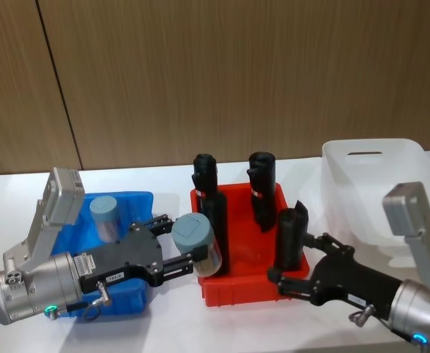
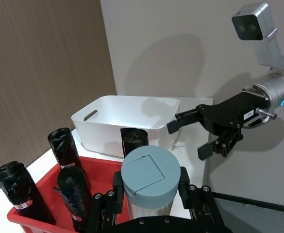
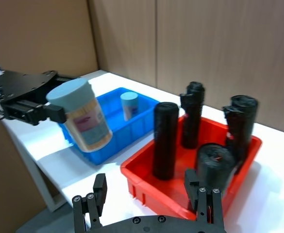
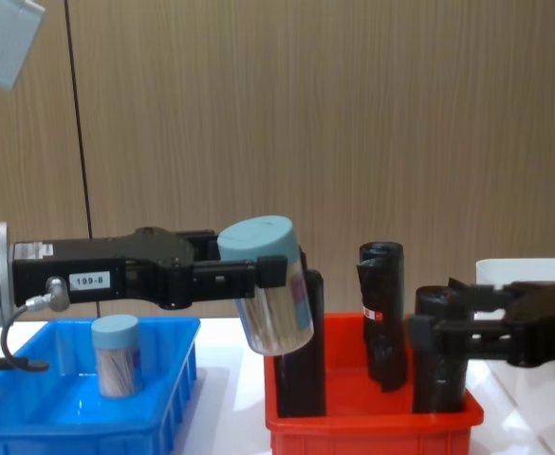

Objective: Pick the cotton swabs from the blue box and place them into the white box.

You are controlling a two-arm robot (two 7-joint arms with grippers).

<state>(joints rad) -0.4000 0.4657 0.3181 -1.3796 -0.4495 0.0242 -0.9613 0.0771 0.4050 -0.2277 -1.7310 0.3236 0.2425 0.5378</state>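
Swabs tub (image 1: 104, 213) in blue box (image 1: 135, 203); rolls (image 1: 262, 187) in red bin (image 1: 244, 290).

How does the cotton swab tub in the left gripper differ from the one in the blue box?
Pose: the held tub is tilted; the other tub stands upright. State: the held tub is in the air, clamped by the left gripper; the other tub rests free in the blue box. Both are clear with pale blue lids.

Along the table (image 1: 16, 198): left box (image 1: 137, 202) with one swab tub (image 1: 104, 215) in it, middle bin (image 1: 237, 290) holding upright rolls (image 1: 262, 187), right box (image 1: 376, 184) beyond (a second swab tub (image 1: 198, 243) hangs over the middle bin's left edge).
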